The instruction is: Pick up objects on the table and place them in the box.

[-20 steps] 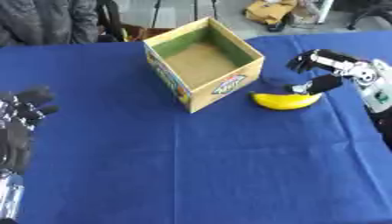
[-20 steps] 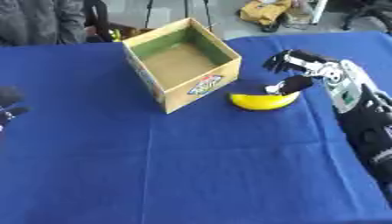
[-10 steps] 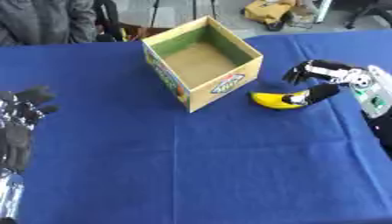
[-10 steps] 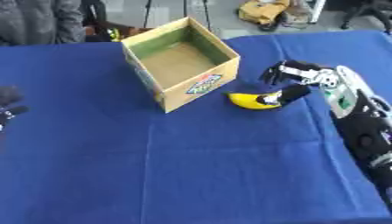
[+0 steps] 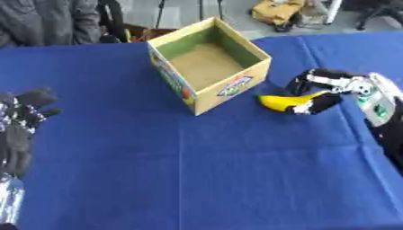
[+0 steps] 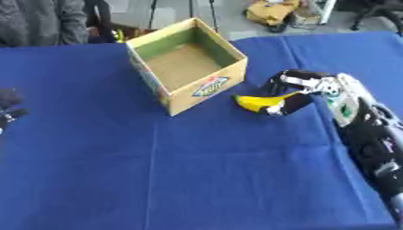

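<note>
Banana (image 5: 285, 102) lies on the blue tablecloth (image 5: 197, 170) just right of the open cardboard box (image 5: 208, 64), and the robot's right hand (image 5: 324, 90) has its fingers and thumb curled round the fruit's far end. Over at the left edge, the left hand (image 5: 22, 128) rests with fingers relaxed, holding nothing.

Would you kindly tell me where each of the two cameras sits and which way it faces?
Left eye view: in the head, looking down at the blue table; the left hand idles open at the left edge, the right hand curls round the banana.
Right eye view: beside it in the head, aimed the same way; more of the right arm shows, little of the left hand.
Both share the open box, banana and right hand.
</note>
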### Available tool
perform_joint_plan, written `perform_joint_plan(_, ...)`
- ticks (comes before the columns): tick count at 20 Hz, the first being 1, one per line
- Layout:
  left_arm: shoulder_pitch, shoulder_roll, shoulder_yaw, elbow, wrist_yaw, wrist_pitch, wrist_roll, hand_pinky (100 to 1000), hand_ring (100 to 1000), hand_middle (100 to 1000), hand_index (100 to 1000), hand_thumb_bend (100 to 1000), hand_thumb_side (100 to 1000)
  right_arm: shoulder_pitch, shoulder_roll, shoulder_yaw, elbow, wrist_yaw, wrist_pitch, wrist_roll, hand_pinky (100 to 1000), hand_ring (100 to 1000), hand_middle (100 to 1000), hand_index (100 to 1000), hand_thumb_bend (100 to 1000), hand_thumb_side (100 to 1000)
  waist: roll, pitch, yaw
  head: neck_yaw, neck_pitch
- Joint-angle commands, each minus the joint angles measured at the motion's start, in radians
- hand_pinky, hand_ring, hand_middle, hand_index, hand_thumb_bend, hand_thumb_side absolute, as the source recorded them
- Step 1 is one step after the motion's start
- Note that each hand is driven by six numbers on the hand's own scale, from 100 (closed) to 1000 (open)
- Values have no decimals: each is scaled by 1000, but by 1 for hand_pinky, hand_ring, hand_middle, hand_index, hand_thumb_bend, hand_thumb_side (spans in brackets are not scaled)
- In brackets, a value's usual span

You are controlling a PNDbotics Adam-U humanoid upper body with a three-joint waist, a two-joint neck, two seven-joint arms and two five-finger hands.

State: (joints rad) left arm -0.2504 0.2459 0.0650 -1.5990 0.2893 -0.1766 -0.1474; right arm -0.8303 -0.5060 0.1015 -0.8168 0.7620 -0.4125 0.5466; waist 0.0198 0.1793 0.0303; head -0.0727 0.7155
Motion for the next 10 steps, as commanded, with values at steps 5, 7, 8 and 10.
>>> perform_joint_plan(5,-11,19,0,-14,1,-3,0,751,790,739,683,444,1000,-3,-6,10,-11,70,-23,-14,771,726,713,821,398,476,1,-15,2,0,1)
perform_joint_plan(7,-11,19,0,-14,2,-3,0,751,790,739,682,444,1000,-1,-4,11,-8,84,-27,-20,770,724,712,820,389,464,1,-14,2,-1,0)
perform_joint_plan(8,-11,19,0,-13,2,-3,0,751,790,739,682,445,1000,0,-3,11,-7,90,-30,-23,769,723,712,820,387,458,2,-15,2,-1,0)
perform_joint_plan(10,-11,19,1,-13,2,-3,1,751,789,738,682,445,1000,1,-2,11,-4,102,-34,-28,768,722,711,819,384,451,3,-15,1,-2,0)
